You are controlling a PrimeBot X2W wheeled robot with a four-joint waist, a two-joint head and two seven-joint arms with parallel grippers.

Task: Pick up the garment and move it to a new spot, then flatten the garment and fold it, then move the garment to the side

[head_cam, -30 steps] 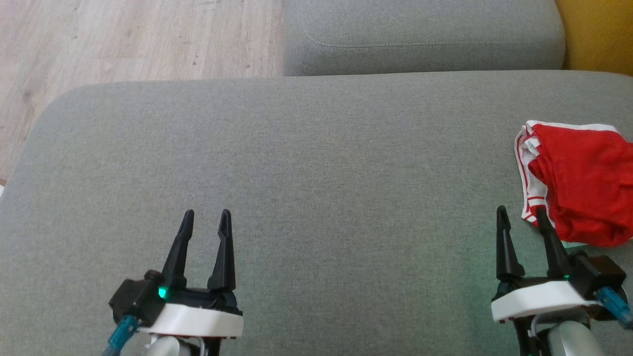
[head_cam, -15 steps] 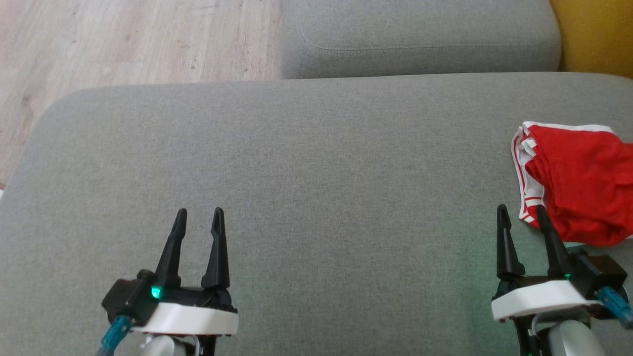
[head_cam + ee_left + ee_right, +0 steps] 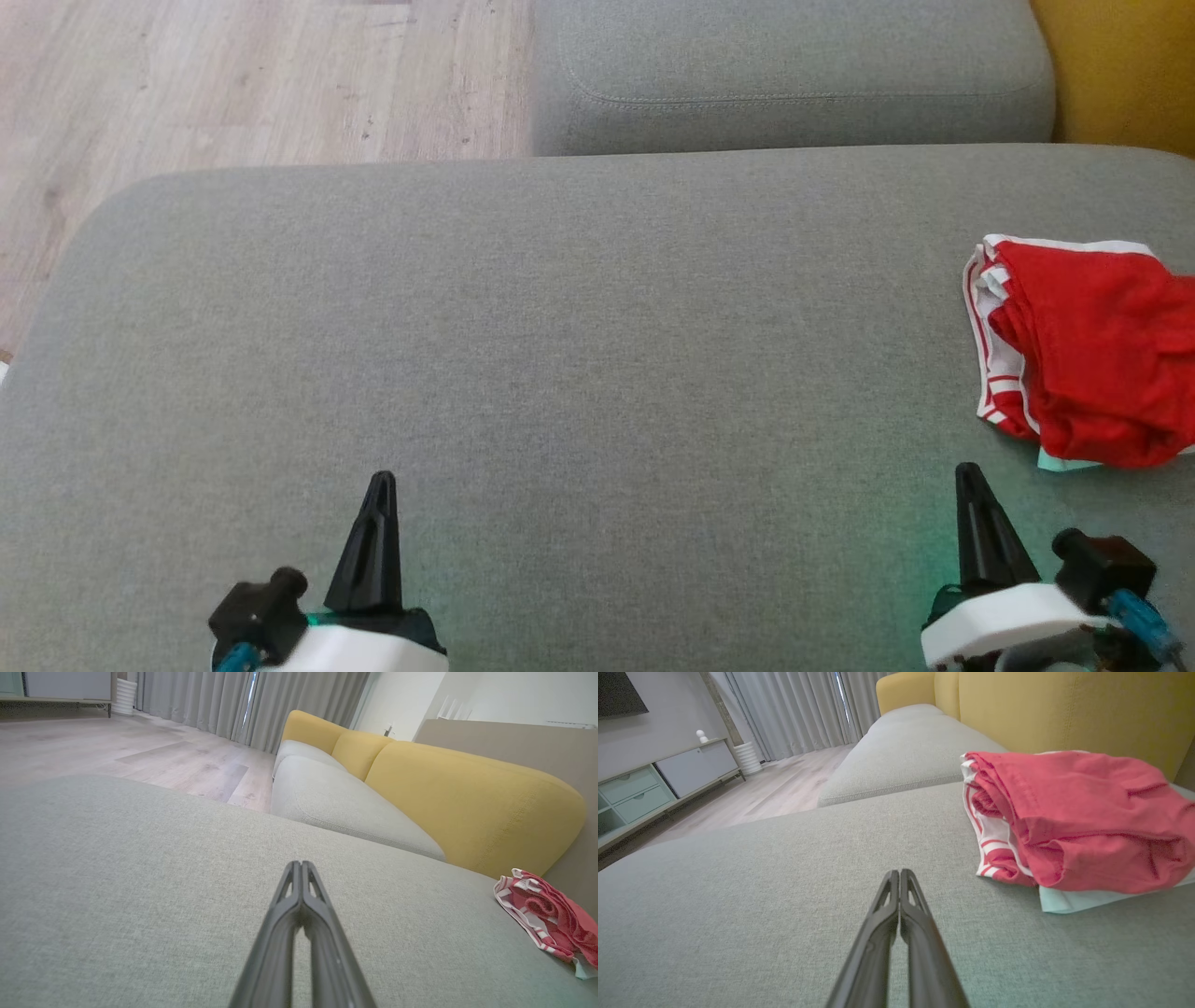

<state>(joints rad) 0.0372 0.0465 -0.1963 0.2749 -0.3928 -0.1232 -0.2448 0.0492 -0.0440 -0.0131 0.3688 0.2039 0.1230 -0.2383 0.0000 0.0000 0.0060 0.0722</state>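
The garment (image 3: 1092,355) is a folded red piece with white striped trim, lying at the right edge of the grey cushion (image 3: 579,336). From the right wrist it shows as the garment (image 3: 1069,816), ahead and to the right of my fingertips. From the left wrist the garment (image 3: 546,914) lies far to the right. My left gripper (image 3: 381,481) is shut and empty near the cushion's front left. My right gripper (image 3: 967,471) is shut and empty too, a short way in front of the garment and apart from it. Both wrist views show the fingers pressed together.
A second grey cushion (image 3: 794,75) sits behind, with a yellow backrest (image 3: 472,802) along the right. Wooden floor (image 3: 252,84) lies beyond the cushion's far left edge. A pale blue-green cloth edge (image 3: 1083,900) peeks out under the garment.
Both grippers have gone from open to shut and have drawn back toward the view's bottom edge. The garment lies as before; the view has shifted slightly.
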